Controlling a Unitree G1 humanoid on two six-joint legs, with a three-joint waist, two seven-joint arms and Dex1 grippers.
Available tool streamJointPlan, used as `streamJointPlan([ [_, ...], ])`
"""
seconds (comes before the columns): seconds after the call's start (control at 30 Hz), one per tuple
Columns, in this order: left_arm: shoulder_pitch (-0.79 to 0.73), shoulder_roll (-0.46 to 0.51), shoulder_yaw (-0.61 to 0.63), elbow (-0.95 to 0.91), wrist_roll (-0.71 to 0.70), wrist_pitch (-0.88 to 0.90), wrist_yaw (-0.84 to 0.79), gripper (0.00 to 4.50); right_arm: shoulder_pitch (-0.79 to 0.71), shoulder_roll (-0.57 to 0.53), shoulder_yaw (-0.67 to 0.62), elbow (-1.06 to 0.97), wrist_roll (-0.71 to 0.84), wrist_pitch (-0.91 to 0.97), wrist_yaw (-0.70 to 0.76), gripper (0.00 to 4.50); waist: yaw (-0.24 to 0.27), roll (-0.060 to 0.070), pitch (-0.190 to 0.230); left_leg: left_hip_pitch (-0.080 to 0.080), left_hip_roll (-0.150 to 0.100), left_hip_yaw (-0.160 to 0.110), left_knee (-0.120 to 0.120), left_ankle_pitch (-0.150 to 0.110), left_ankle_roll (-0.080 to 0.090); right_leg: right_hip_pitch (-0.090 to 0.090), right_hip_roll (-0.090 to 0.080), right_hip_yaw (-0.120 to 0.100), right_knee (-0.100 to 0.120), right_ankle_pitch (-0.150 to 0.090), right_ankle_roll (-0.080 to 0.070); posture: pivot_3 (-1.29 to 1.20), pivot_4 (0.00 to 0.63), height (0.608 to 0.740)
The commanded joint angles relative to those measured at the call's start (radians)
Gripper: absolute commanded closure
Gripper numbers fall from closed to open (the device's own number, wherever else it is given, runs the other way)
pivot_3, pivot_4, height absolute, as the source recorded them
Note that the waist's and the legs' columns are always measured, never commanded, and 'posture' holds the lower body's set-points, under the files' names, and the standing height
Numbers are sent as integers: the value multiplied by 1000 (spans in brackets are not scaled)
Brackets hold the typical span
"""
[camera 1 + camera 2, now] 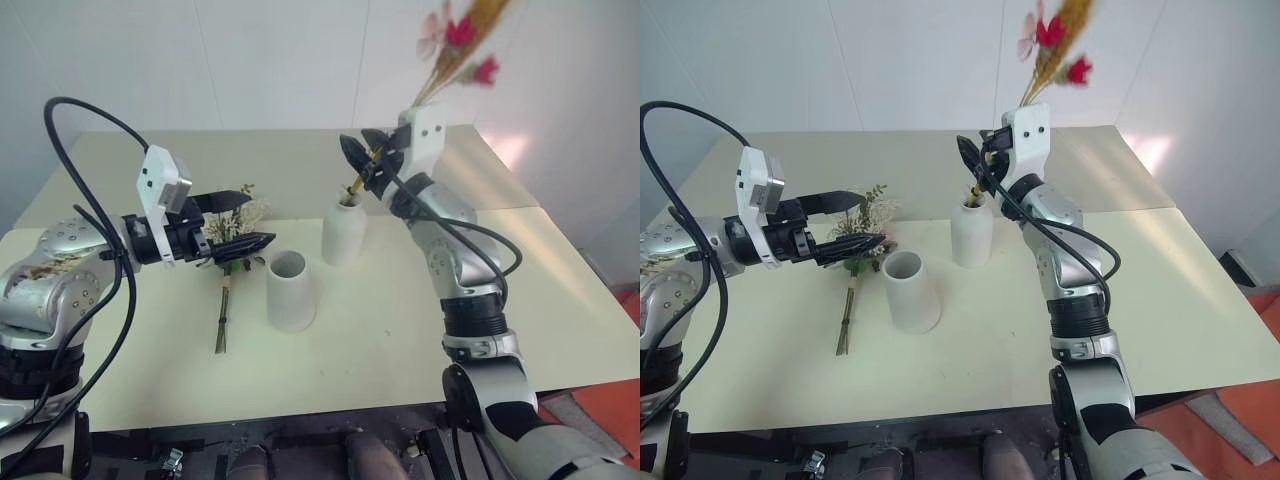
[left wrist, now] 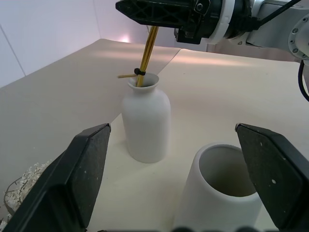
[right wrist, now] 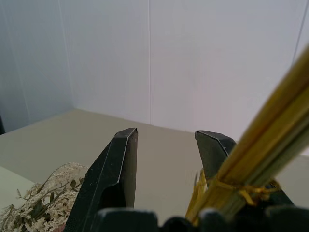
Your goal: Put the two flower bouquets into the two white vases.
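Left eye view: the narrow-necked vase point(image 1: 343, 232) stands upright on the cream table point(image 1: 560, 300). The slim bouquet of yellow stalks point(image 1: 452, 55) has its stem ends inside this vase's neck and leans up and to the right, with red flowers at the top. The right claw point(image 1: 366, 160) sits at the stalks just above the vase mouth, with its fingers parted around them; whether they touch the stalks cannot be told. The wide-mouthed vase point(image 1: 291, 290) stands upright, just beside the narrow-necked vase and nearer the robot. The bushy bouquet point(image 1: 232, 260) lies flat on the table, left of the wide-mouthed vase, stems toward the robot. The left claw point(image 1: 240, 222) hangs over its blooms, released and holding nothing.

Left wrist view: the two black fingers point(image 2: 79, 181) stand wide apart. Both vases lie ahead of them, the stalks entering the narrow neck.

Right wrist view: the fingers point(image 3: 113, 176) are separated; the tied stalks run past the far one.
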Motion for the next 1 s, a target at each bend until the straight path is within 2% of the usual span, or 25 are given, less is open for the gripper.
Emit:
streamJointPlan([
  [0.03,-15,1,15,-11,0,-24,-3,0,-52,-25,-15,-66,21,3,23,2128,-1,0,0,0,0,0,0,0,0,0,0,0,0,0,0,0,150,740],
  [0.07,-15,-1,13,-10,1,-25,-3,0,-56,-32,-17,-65,27,10,34,2128,-1,0,0,0,0,0,0,0,0,0,0,0,0,0,0,0,150,740],
  [0.2,-20,-9,7,-3,5,-32,-5,0,-64,-53,-22,-63,34,30,57,2915,0,0,0,0,0,0,0,0,0,0,0,0,0,0,0,0,150,740],
  [0.33,-23,-15,2,3,11,-40,-10,0,-69,-76,-20,-59,29,46,64,4411,1,0,0,0,0,0,0,0,0,0,0,0,0,0,0,0,150,740],
  [0.57,-31,-29,-5,12,17,-46,-13,0,-128,-128,-11,-37,16,86,81,4464,1,0,0,0,0,0,0,0,0,0,0,0,0,0,0,0,150,740],
  [0.8,-29,-34,-8,10,16,-43,-17,0,-273,-174,-5,29,13,170,94,4464,3,0,0,0,0,0,0,0,0,0,0,0,0,0,0,0,150,740],
  [1.0,-31,-31,-11,11,20,-46,-22,0,-416,-199,36,131,18,357,161,4464,1,0,0,0,0,0,0,0,0,0,0,0,0,0,0,0,150,740],
])
